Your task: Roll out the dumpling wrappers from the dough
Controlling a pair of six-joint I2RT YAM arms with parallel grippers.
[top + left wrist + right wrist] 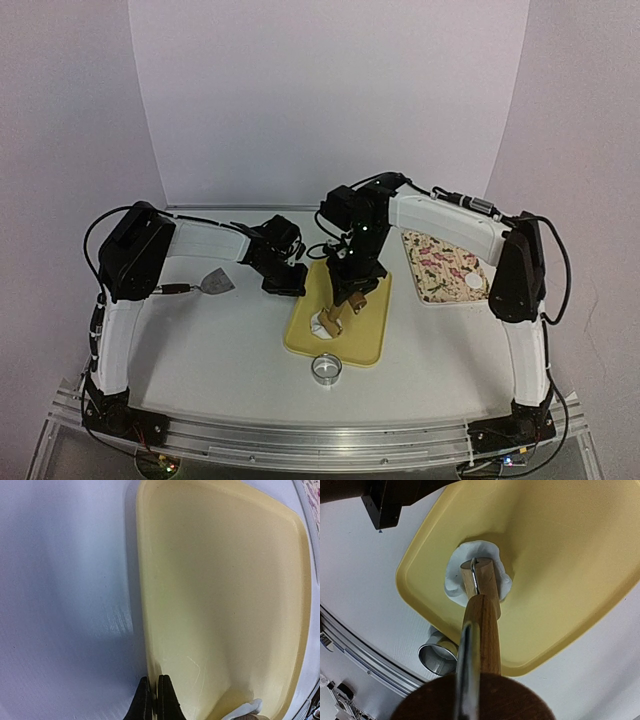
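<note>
Nearest, the shiny ring cutter (326,369) stands on the table (200,345) just before the yellow tray (360,335). At left lies a scraper (215,282), then the left gripper (287,285), its jaws closed together at the tray's left rim. On the tray the right gripper (347,298) clamps a wooden roller (482,582) pressed on white dough (454,575), and 1 dumpling wrapper (473,283) lies on the patterned board (432,262) at far right.

A wooden roller (481,587) w/ a metal yoke is seen from behind its handle. Its drum is pressed onto a flattened, uneven patch of white dough (454,574). The dough is laid inside a yellow tray (560,570), near one corner. A shiny ring cutter (436,656) is set on the white table (365,580), just outside that tray edge, w/ an aluminium rail (365,660) nearby.
</note>
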